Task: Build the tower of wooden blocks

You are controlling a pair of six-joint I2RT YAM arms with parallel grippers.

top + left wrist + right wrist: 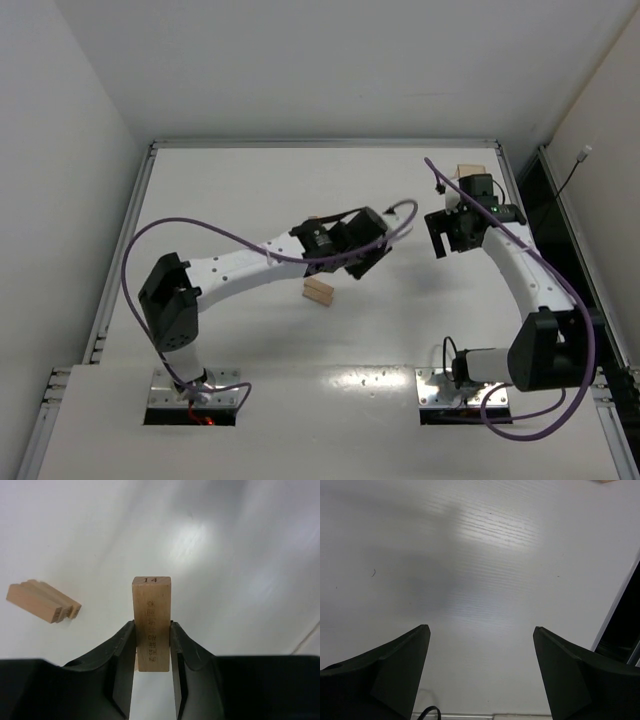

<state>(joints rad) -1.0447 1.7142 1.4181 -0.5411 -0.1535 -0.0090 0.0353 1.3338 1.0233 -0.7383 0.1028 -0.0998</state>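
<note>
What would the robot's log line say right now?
left gripper: shut on wood block marked 14 | right gripper: open, empty | row of wood blocks: flat on table

From above we cannot see the wood block (pixel 151 615): the left end effector (pixel 370 255) holding it covers it. At the wrist its lower end is in plain view between the fingers (pixel 122 650), and the faint print down its face is unreadable. Behind the right end effector (pixel 440 240) a tan wooden shape (pixel 470 172) is half hidden; the top edge crops a tan corner (pixel 609 481) at the right wrist.
</note>
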